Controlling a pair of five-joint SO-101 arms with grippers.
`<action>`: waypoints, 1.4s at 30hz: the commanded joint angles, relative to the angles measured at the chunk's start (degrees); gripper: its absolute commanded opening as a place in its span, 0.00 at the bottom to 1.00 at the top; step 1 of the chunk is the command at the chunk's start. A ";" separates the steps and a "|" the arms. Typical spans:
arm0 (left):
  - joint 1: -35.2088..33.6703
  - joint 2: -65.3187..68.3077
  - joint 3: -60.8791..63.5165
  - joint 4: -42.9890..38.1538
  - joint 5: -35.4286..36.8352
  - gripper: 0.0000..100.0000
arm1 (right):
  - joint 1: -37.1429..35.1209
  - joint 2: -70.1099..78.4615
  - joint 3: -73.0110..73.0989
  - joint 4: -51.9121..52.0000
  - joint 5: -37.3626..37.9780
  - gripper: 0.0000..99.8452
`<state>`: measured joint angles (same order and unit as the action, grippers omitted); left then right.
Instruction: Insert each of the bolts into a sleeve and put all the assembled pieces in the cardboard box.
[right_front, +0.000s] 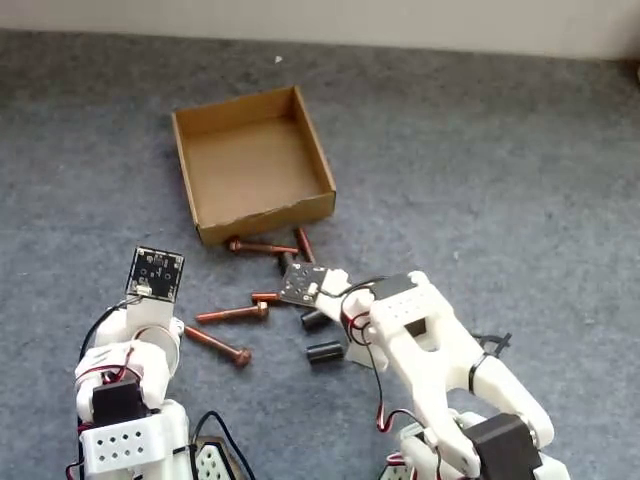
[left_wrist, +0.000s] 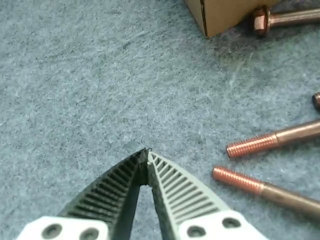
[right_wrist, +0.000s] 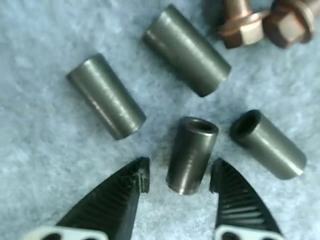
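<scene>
My left pincer (left_wrist: 148, 156) was pressed together with nothing in it, its tips meeting just over the grey mat (right_front: 500, 150). It hung on the left side of the table, short of the box (right_front: 265, 218). Past its tips one corner of the box (left_wrist: 220, 15) showed, with a bolt (left_wrist: 285, 17) lying close against that wall. Two more bolts (left_wrist: 277, 140) (left_wrist: 265, 187) lay off to one side with their threaded ends towards the pincer, apart from it.

My right pincer (right_wrist: 180, 175) was spread wide and set low over the sleeves, one finger on each side of a sleeve (right_wrist: 190, 152). That sleeve lay on the mat with its open end pointing away from my wrist. A gap showed at one finger and the other stood just beside it, so I was not pinching it.

Three more sleeves (right_wrist: 106, 96) (right_wrist: 186, 49) (right_wrist: 267, 144) lay near, none touching another. Beyond them were two bolt heads (right_wrist: 240, 25) (right_wrist: 290, 20) side by side.

From above, the bolts (right_front: 232, 313) lay scattered on the mat between my two arms and in front of the box. The box itself sat open with its floor bare.
</scene>
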<state>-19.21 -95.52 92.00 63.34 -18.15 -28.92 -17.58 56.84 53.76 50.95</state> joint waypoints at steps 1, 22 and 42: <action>-0.48 -0.31 -0.31 -0.09 -0.53 0.02 | 0.57 -1.19 -0.40 -0.40 -2.29 0.10; -0.75 -0.31 -1.89 -0.09 -0.53 0.02 | 0.57 -4.00 -1.63 -0.04 -18.99 0.00; 7.52 9.63 -30.29 13.89 -21.89 0.08 | 10.77 -24.57 7.25 -6.90 -38.95 0.00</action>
<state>-16.75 -93.41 68.62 74.07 -35.56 -20.22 -40.44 63.87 50.77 13.58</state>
